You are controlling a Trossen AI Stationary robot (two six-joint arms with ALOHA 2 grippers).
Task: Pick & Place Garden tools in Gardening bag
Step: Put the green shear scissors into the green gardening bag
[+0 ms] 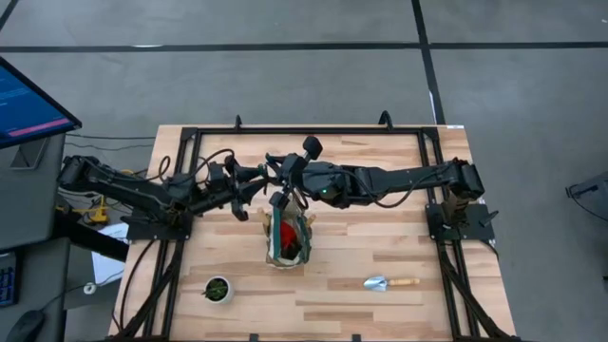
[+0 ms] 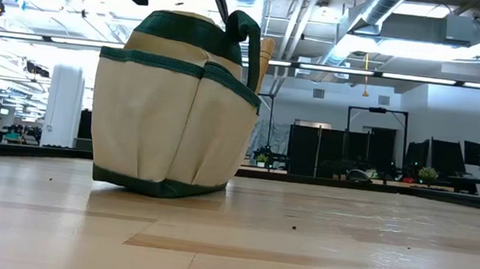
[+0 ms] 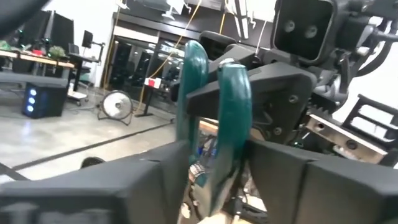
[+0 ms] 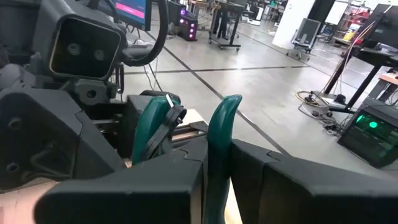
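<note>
The gardening bag (image 1: 288, 239) (image 2: 173, 102), cream with dark green trim and handles, stands on its base at the table's middle. A red item (image 1: 289, 234) lies inside it, and a wooden tool handle (image 2: 266, 63) sticks up out of it. My left gripper (image 1: 258, 195) (image 3: 217, 180) and my right gripper (image 1: 285, 198) (image 4: 214, 180) meet just above the bag's far end. The left one is partly open and the right one is nearly shut. A silver trowel with a wooden handle (image 1: 389, 282) lies flat on the table near the front right. My left gripper has no handle strap between its two fingers, coming from the table's left. The green fingertips stick up, and the bag stands on the table below. My right gripper has no handle strap between its two fingers, coming from the table's right. The green fingertips stick up, and the bag stays on the table.
A small round white pot with green in it (image 1: 218, 289) stands near the front left. A black frame (image 1: 313, 131) runs along the table's far edge and sides. Bare wood lies between the bag and the trowel.
</note>
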